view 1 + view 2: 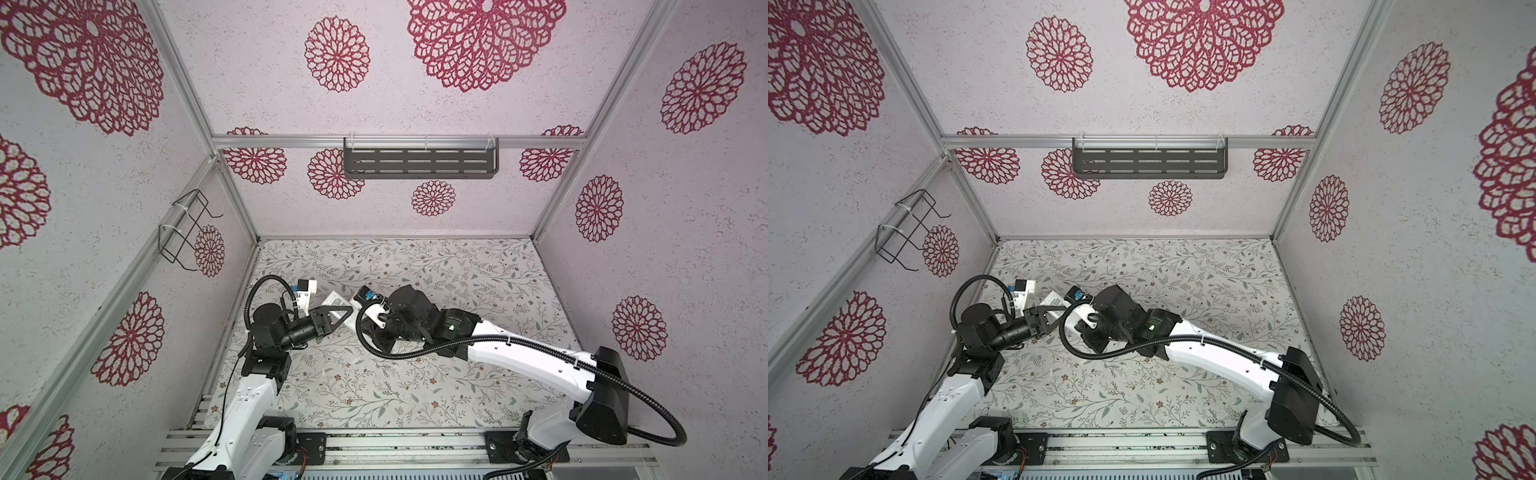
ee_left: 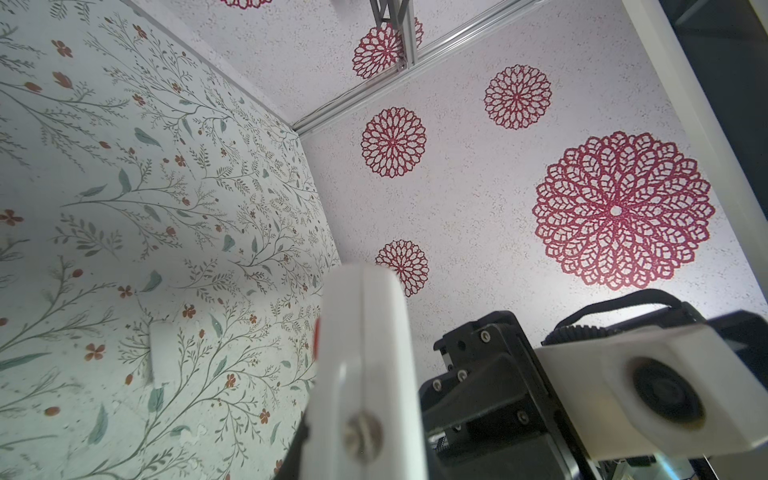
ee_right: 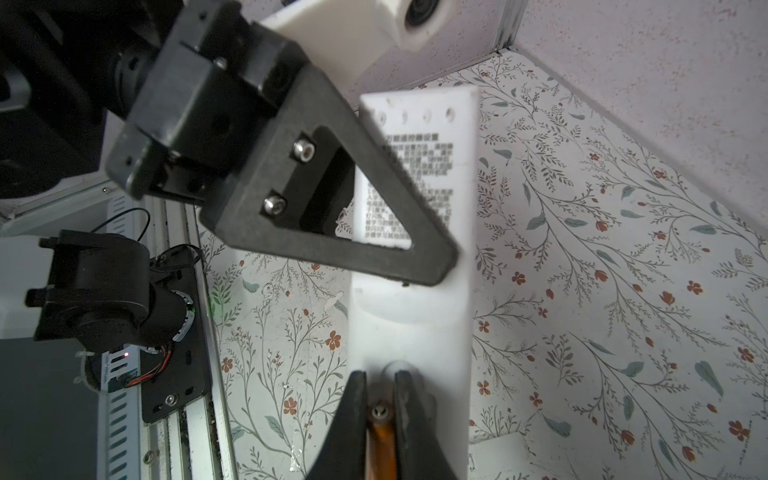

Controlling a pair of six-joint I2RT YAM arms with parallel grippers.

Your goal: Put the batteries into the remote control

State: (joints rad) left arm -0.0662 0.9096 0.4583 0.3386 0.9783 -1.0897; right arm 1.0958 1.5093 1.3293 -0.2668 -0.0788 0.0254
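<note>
Black left gripper (image 3: 428, 262), upper left of the right wrist view, is clamped across the remote (image 3: 415, 324), label side up and apparently off the table, I judge to offer its back for loading. At bottom centre the right gripper (image 3: 380, 376) pinches one orange battery (image 3: 380, 436), pale end at the remote's notched end, probably the bay; what the bay holds is hidden. No second battery shows. In a top view the wire basket (image 1: 183, 232) at left and slotted shelf (image 1: 419, 164) at centre are empty.
</note>
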